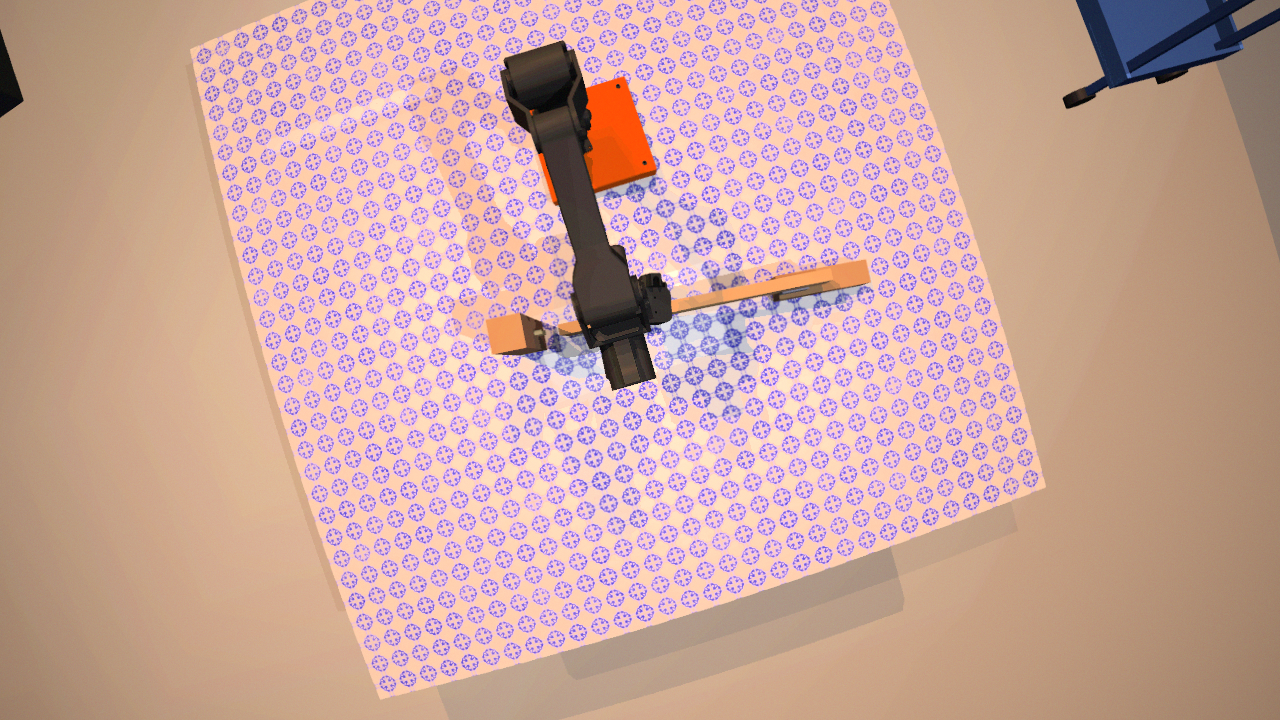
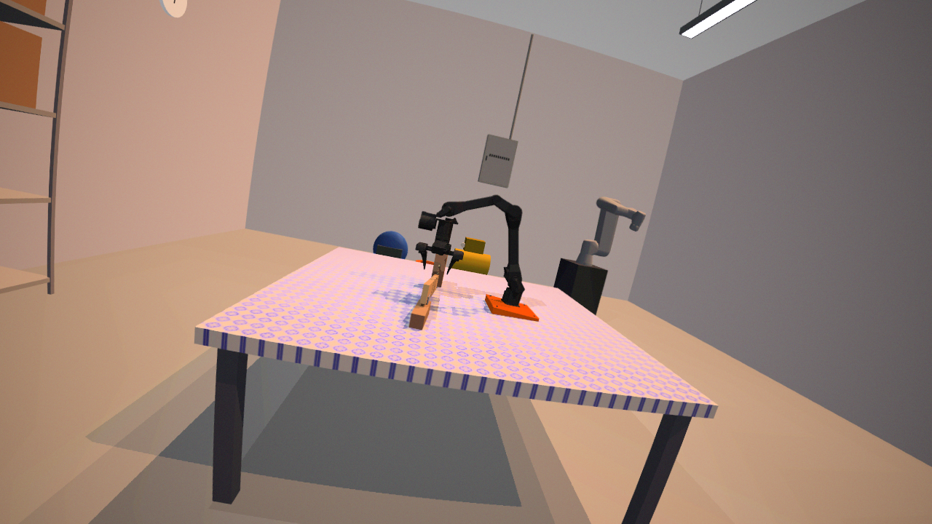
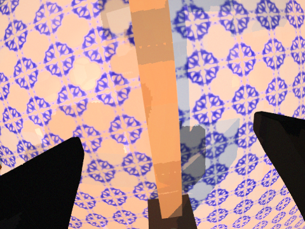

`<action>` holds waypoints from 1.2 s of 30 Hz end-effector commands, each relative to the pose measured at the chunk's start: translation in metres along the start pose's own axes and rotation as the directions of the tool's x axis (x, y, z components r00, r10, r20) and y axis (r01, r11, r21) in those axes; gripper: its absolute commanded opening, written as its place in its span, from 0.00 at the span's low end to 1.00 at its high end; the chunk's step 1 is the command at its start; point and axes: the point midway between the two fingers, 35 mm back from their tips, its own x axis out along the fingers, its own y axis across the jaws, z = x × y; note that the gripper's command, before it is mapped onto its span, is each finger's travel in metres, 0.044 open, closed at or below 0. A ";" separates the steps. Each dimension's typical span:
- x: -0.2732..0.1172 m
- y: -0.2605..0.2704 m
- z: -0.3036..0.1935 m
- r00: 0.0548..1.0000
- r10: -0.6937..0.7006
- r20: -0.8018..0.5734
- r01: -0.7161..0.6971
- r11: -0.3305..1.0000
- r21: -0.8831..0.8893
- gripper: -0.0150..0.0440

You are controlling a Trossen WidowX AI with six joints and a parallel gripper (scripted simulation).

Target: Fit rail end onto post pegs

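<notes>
From the top, a patterned table (image 1: 716, 537) (image 2: 456, 351) (image 3: 111, 114) fills the middle. A black robot arm (image 1: 572, 197) (image 2: 513, 241) reaches from an orange base plate (image 1: 626, 134) (image 2: 531, 315) across a long, narrow wooden bed rail (image 1: 733, 293) (image 2: 428, 291) (image 3: 162, 111) and hides part of it. At the left stands a wooden post (image 1: 507, 334) (image 2: 440, 267) (image 3: 154, 213), with a light peg (image 1: 538, 333) poking out toward the rail; a gap separates the rail's near end from the post. The rail's other end lies at the footboard block (image 1: 850, 272) (image 2: 416, 318) on the right; the fit inside its bracket is too small to tell. Part of a blue cart (image 1: 1163, 40) shows at the upper right.

In the exterior view, the arm arches up from its plate and its gripper (image 2: 437, 262) points down above the rail — fingers spread wide, nothing between them. The block is nearest the viewer, the upright post farther back, the rail running between. Behind the table are a blue ball-like object (image 2: 390, 243), a yellow cylinder (image 2: 474, 262) and a grey robot arm (image 2: 606, 231) on a dark stand (image 2: 579, 285).

The wrist view looks down past two dark fingers, one on each side, well apart. The rail runs between and below them, apart from both — ungripped — its lower end overlapping the dark post in this view.
</notes>
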 end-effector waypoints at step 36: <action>0.066 0.002 -0.002 1.000 0.010 -0.005 -0.010 1.000 0.006 1.00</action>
